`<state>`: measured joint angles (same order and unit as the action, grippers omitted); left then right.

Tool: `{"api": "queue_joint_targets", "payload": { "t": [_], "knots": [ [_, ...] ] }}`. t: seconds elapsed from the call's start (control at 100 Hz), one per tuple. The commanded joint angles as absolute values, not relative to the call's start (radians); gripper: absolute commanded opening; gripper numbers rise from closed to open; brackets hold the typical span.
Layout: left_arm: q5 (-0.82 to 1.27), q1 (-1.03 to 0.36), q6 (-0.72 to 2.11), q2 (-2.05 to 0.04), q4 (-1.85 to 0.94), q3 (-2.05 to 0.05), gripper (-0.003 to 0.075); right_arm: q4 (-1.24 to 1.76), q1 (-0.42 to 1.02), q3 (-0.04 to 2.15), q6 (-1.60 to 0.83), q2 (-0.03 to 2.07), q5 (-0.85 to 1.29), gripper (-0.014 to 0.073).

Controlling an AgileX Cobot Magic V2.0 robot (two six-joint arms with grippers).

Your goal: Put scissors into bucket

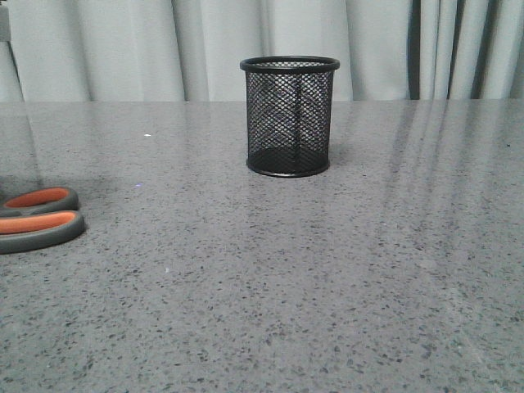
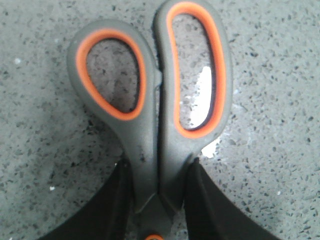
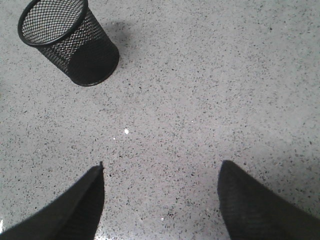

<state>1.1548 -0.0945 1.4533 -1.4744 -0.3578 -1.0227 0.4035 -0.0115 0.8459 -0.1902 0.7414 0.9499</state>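
Note:
The scissors (image 1: 39, 219) lie flat at the far left of the table, only their grey handle loops with orange lining showing in the front view; the blades are out of frame. In the left wrist view the scissors (image 2: 150, 100) fill the frame, and my left gripper (image 2: 159, 167) has its two black fingers pressed against both sides of the handle neck just below the loops. The bucket (image 1: 289, 115), a black wire-mesh cup, stands upright and empty at the table's middle rear. It also shows in the right wrist view (image 3: 67, 42). My right gripper (image 3: 162, 167) is open and empty above bare table, well apart from the bucket.
The grey speckled table (image 1: 327, 270) stretches across the view. Pale curtains (image 1: 123, 49) hang behind its far edge. Only a sliver of the left arm shows, at the left edge, in the front view.

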Motion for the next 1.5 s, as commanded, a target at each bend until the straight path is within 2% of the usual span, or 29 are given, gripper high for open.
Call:
{"api": "queue_joint_targets", "payload": {
  "t": [0.0,0.33,0.69,0.87,1.13,1.49],
  "knots": [
    [1.204,-0.104,1.406,-1.442,-0.376,-1.09,-0.0021,0.427,-0.015,0.88,-0.204,0.745,0.9,0.0437],
    [1.248,-0.144,1.267,-1.292,-0.341,-1.332,-0.0021,0.513,-0.015,0.88,-0.213,0.745,0.847,0.0437],
    [1.242,-0.24,1.112,-1.2,-0.312,-1.554,-0.0021,1.004,-0.015,0.88,-0.515,0.745,0.8,0.0437],
    [1.23,-0.321,1.067,-1.198,-0.307,-1.608,-0.0021,1.153,-0.015,0.884,-0.599,0.745,0.808,0.0437],
    [1.161,-0.53,0.966,-1.198,-0.221,-1.639,-0.0021,1.209,-0.015,0.943,-0.631,0.745,0.846,0.0437],
    [0.996,-0.954,0.756,-1.251,0.078,-1.639,-0.0021,1.254,-0.015,0.984,-0.631,0.745,0.887,0.0437]
  ]
}}
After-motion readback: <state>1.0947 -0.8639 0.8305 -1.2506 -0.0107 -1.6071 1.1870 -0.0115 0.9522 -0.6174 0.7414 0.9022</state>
